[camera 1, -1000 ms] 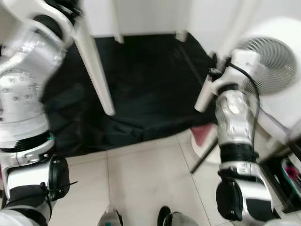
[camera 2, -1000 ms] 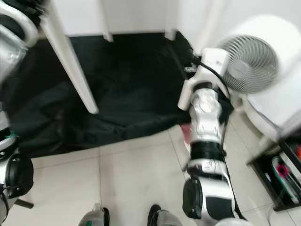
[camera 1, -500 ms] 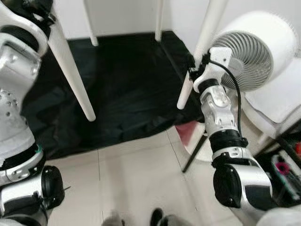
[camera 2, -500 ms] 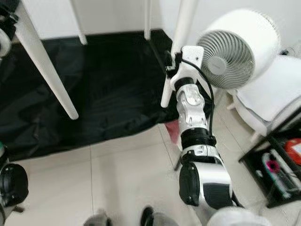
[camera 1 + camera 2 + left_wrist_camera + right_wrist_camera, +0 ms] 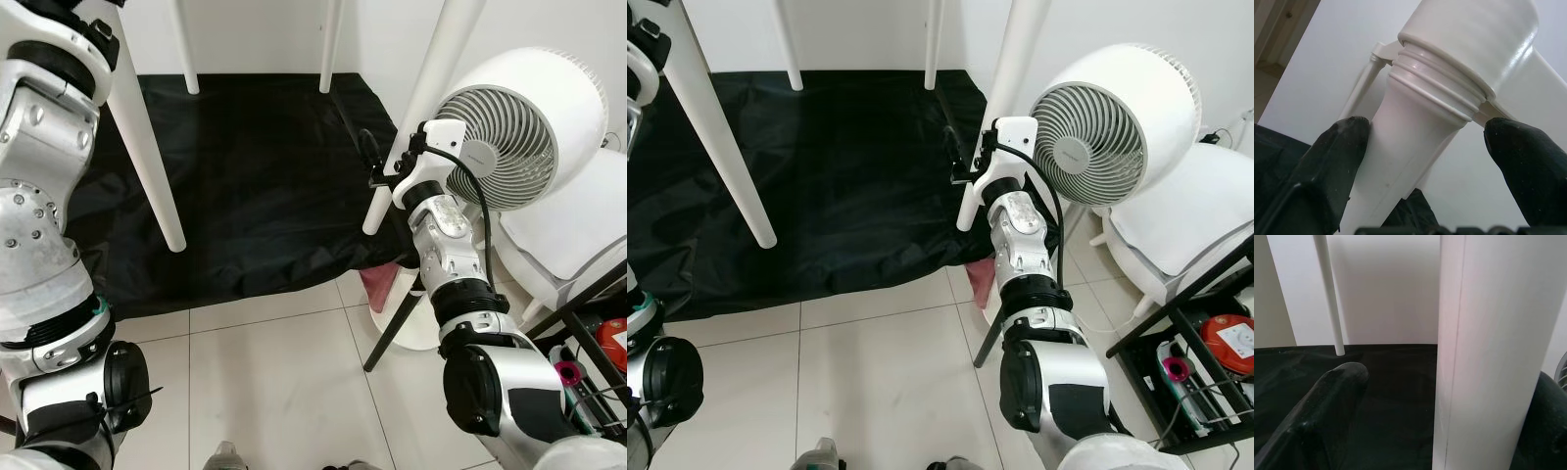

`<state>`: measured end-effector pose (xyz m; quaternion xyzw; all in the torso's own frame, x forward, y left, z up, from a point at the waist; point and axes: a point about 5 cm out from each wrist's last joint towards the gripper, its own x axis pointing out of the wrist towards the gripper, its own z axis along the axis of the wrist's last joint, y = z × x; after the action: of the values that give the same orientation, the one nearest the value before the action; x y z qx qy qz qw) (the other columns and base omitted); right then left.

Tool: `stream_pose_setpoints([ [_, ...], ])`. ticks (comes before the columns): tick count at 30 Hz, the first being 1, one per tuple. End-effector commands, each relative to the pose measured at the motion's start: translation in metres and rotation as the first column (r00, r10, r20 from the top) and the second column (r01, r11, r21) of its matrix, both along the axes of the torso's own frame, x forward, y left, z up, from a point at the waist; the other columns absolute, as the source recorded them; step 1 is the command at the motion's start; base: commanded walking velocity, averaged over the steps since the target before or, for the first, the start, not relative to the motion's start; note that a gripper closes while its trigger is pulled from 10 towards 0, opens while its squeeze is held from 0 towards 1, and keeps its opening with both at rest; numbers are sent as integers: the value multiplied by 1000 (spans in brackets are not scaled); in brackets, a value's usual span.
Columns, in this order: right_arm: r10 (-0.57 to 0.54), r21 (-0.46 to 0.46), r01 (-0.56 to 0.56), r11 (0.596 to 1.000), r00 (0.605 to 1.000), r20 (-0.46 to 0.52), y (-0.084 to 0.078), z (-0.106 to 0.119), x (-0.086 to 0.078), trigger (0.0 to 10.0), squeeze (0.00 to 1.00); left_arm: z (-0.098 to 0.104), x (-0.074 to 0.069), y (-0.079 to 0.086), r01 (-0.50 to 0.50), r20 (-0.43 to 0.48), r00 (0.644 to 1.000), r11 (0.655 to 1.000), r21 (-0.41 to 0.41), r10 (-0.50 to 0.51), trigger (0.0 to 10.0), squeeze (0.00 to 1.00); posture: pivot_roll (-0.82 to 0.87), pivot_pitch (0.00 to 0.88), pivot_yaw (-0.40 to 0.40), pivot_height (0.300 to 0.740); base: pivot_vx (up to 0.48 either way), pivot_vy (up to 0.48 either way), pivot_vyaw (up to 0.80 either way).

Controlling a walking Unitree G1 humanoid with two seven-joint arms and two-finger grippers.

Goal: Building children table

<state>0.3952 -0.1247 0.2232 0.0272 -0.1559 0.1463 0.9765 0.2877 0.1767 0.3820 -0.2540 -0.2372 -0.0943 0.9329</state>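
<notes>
The white children's table shows as four legs over a black cloth (image 5: pixel 265 176). My left gripper (image 5: pixel 1425 132) is up at the near left leg (image 5: pixel 147 147), just under its ribbed collar (image 5: pixel 1440 88), open around it with the fingers (image 5: pixel 1337 161) on both sides. My right gripper (image 5: pixel 1449 377) is around the near right leg (image 5: pixel 416 108) low down, close to its foot. It is open: one finger (image 5: pixel 1327 411) stands well clear of the leg (image 5: pixel 1488 357), the other lies by its far side. Two far legs (image 5: pixel 186 49) (image 5: pixel 331 44) stand at the wall.
A white floor fan (image 5: pixel 519 127) stands close behind my right arm, its black stand (image 5: pixel 392 328) and a pink object (image 5: pixel 377 289) below it. A white cushioned seat (image 5: pixel 578 225) and a black shelf (image 5: pixel 1205 362) with small items are at the right. Pale floor tiles (image 5: pixel 274 372) lie in front.
The whole picture has shifted and sharpened as the camera moved. Both grippers stay at the same two table legs.
</notes>
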Motion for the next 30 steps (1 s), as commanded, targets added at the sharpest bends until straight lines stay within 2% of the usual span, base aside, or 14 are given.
stream_pose_setpoints([
  [1,166,-54,-173,984,979,-115,37,-24,-3,10000,1000,-24,12,-50,319,-89,947,939,128,-310,10000,1000,189,188,-15,740,0,0,0],
  [10,125,-74,-130,989,989,-73,30,-21,-3,10000,1000,-33,15,-49,338,-118,939,927,164,-322,10000,1000,192,190,-17,740,0,0,0],
  [11,129,-58,-132,990,990,-47,28,-23,-7,10000,0,-45,12,-53,358,-153,931,909,214,-331,10000,0,192,187,-21,740,0,0,0],
  [12,132,-43,-133,990,991,-22,25,-25,-11,10000,0,-56,10,-55,377,-182,923,894,241,-340,10000,0,192,187,-21,740,0,0,0],
  [14,134,-33,-134,990,991,-5,24,-26,-14,10000,0,-63,8,-57,390,-200,917,884,257,-346,10000,0,192,187,-21,740,0,0,0],
  [15,134,-33,-134,990,991,-5,24,-26,-14,10000,0,-63,8,-57,390,-200,917,884,257,-346,10000,0,192,187,-21,740,0,0,0],
  [16,123,-36,-123,992,992,-9,20,-32,-18,10000,0,-77,9,-56,388,-247,912,884,260,-328,10000,0,192,186,-21,740,0,0,0],
  [17,123,-36,-123,992,992,-9,20,-32,-18,10000,0,-77,9,-56,388,-247,912,884,260,-328,10000,0,192,186,-21,740,0,0,0],
  [20,108,-46,-109,993,994,-26,13,-39,-20,10000,0,-99,13,-52,371,-310,907,889,268,-285,10000,0,188,188,-24,740,0,0,0],
  [25,101,-45,-102,994,995,-21,5,-40,-22,10000,0,-117,16,-48,363,-359,899,887,286,-253,10000,0,187,186,-25,740,0,0,0],
  [30,90,-52,-90,995,996,-4,1,-39,-23,10000,0,-121,15,-46,351,-363,902,886,303,-233,10000,0,187,186,-26,740,0,0,0],
])
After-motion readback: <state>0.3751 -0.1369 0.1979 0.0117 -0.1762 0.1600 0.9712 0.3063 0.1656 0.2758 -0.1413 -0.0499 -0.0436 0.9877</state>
